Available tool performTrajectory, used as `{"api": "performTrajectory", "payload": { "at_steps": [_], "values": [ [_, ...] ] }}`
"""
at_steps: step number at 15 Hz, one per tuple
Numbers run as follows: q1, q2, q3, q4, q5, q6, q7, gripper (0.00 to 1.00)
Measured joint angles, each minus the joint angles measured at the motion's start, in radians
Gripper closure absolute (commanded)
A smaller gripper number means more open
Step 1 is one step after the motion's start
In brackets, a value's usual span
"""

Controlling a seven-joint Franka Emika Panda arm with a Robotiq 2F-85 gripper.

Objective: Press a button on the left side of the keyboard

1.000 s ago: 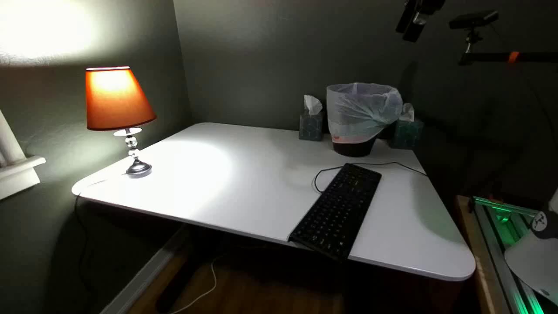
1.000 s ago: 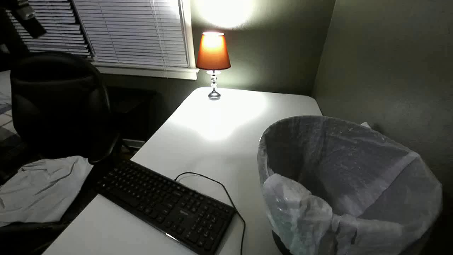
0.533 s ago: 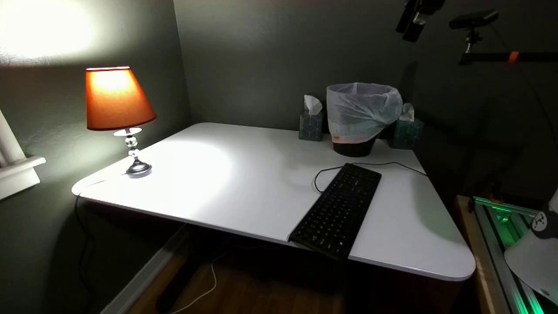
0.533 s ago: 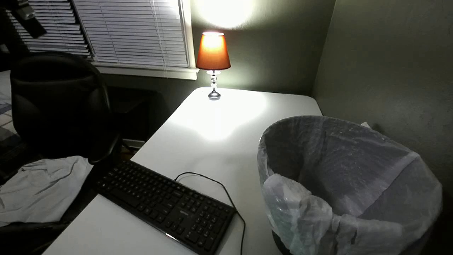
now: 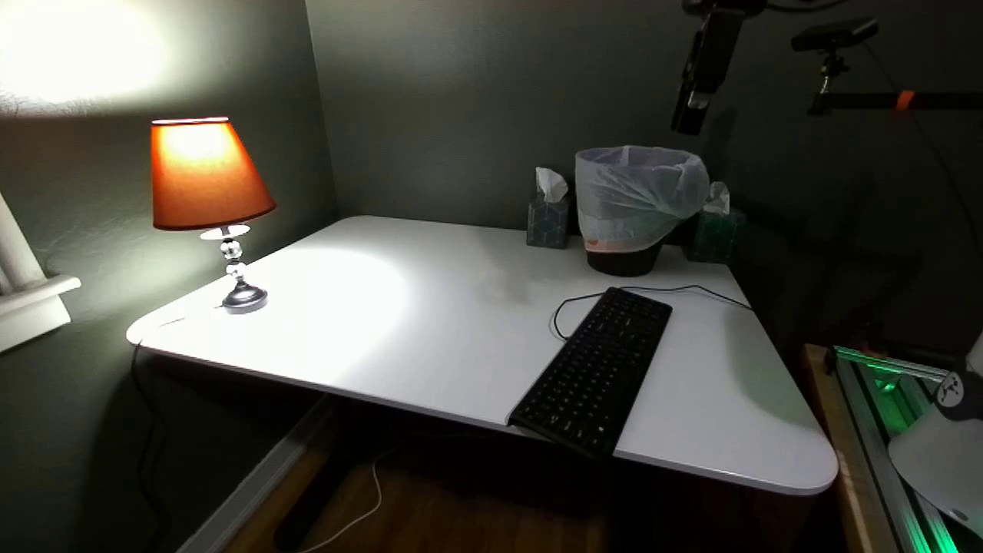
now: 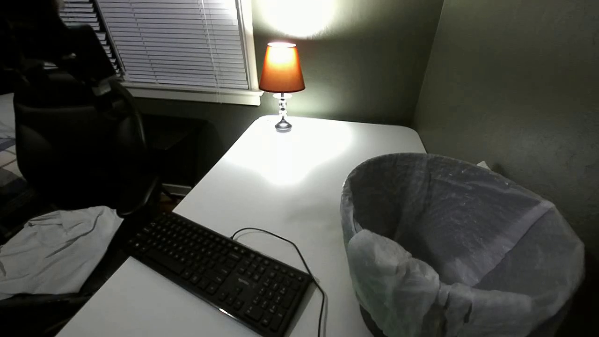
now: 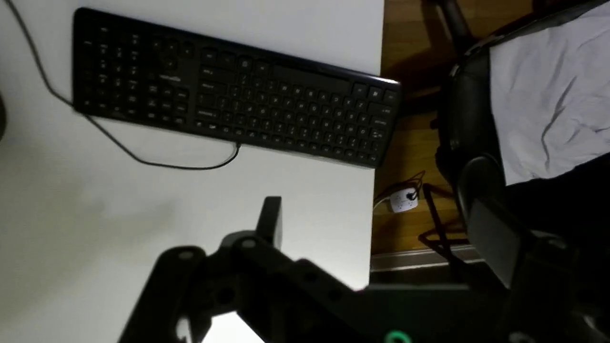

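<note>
The long black keyboard (image 5: 595, 369) lies flat on the white table in both exterior views (image 6: 220, 274), with one end sticking out past the table edge. In the wrist view the keyboard (image 7: 267, 102) shows whole across the upper half, with its thin cable (image 7: 176, 166) below it. My gripper (image 7: 383, 228) is open and empty, its two fingers wide apart. It hangs high above the table, at the top right in an exterior view (image 5: 689, 115) and dark against the chair at the upper left in an exterior view (image 6: 100, 89). It touches nothing.
A bin with a white liner (image 5: 637, 200) stands on the table (image 5: 461, 322) behind the keyboard, between two tissue boxes (image 5: 547, 223) (image 5: 718, 234). A lit orange lamp (image 5: 203, 177) stands at the far end. A black chair (image 6: 79, 140) with a white cloth (image 6: 61, 252) is beside the table.
My gripper has come down, moving slightly left in an exterior view and to the right in an exterior view, mostly in the last half second. The keyboard has not moved.
</note>
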Motion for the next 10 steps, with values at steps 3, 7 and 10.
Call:
{"api": "performTrajectory", "payload": {
  "at_steps": [3,7,10],
  "values": [
    [0.015,0.131,-0.032,0.002,0.077,0.001,-0.038,0.0],
    [0.014,0.288,-0.021,0.009,0.115,0.025,-0.031,0.0],
    [0.011,0.382,0.002,0.019,0.119,0.097,0.002,0.0]
  ]
}}
